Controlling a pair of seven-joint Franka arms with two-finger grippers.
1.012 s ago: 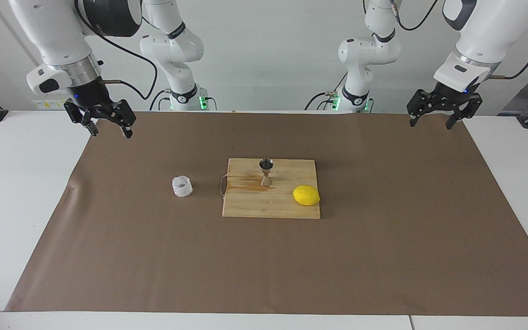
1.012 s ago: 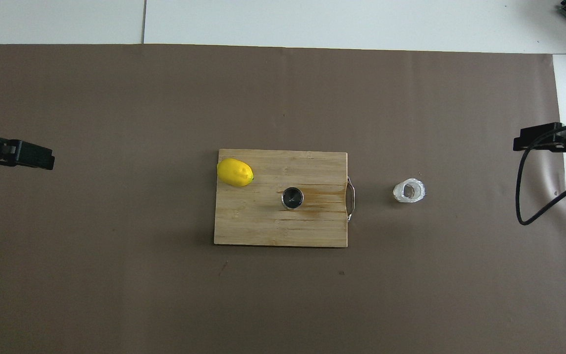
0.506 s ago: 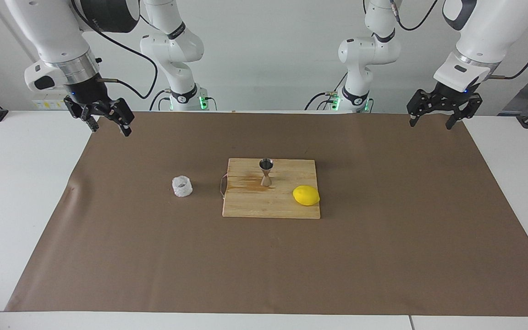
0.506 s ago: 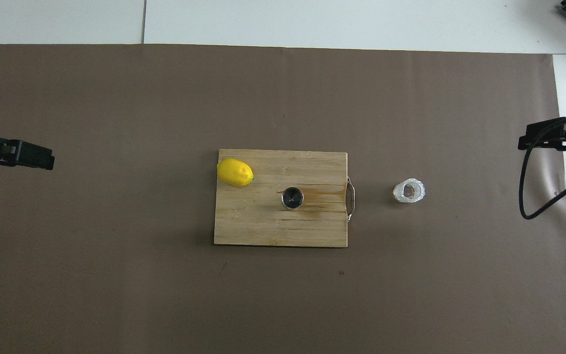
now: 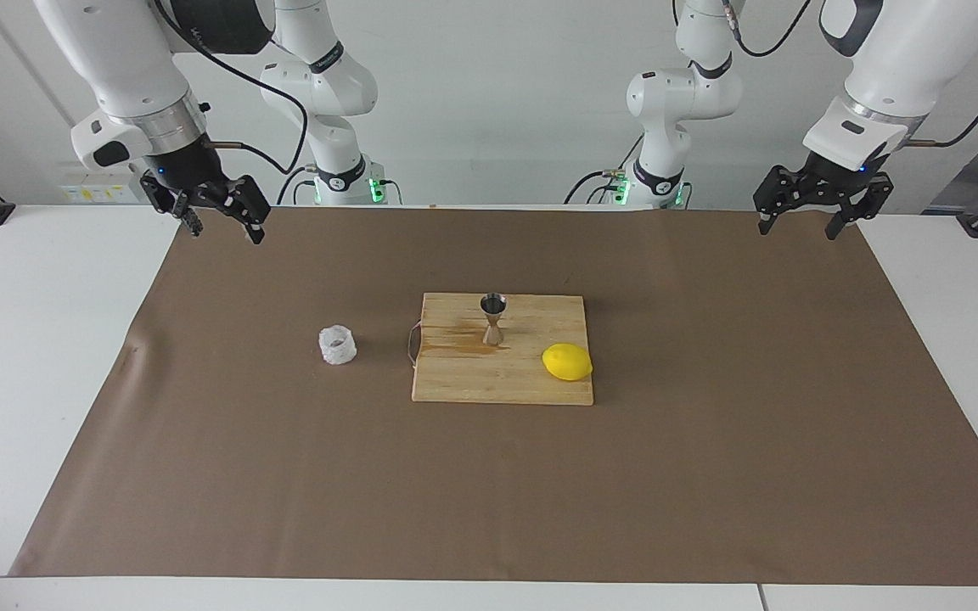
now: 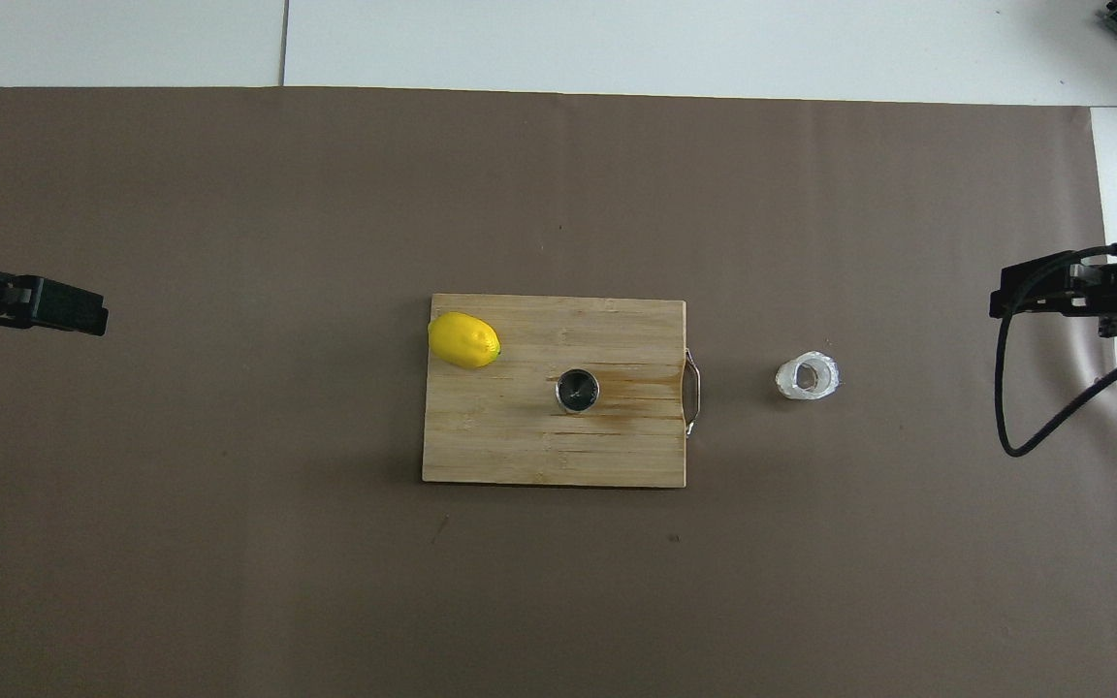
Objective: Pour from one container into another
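Note:
The white crinkly cup [image 5: 337,345] [image 6: 808,376] stands upright on the brown mat, beside the board toward the right arm's end of the table. The steel hourglass jigger [image 5: 493,318] [image 6: 577,390] stands upright on the wooden cutting board [image 5: 472,382] [image 6: 520,446]. My right gripper [image 5: 226,231] [image 6: 1043,291] hangs open and holds nothing, over the mat at its own end, well apart from the cup. My left gripper [image 5: 797,229] [image 6: 54,304] waits open with nothing in it, over the mat at the left arm's end.
A yellow lemon [image 5: 567,361] [image 6: 463,340] lies on the board's corner toward the left arm's end. The board has a wire handle [image 5: 412,346] facing the cup and a brownish stain by the jigger. The brown mat [image 5: 710,441] covers most of the table.
My right gripper has risen a little and swung in over the mat toward the table's middle. The left arm, cup, jigger and lemon have not moved.

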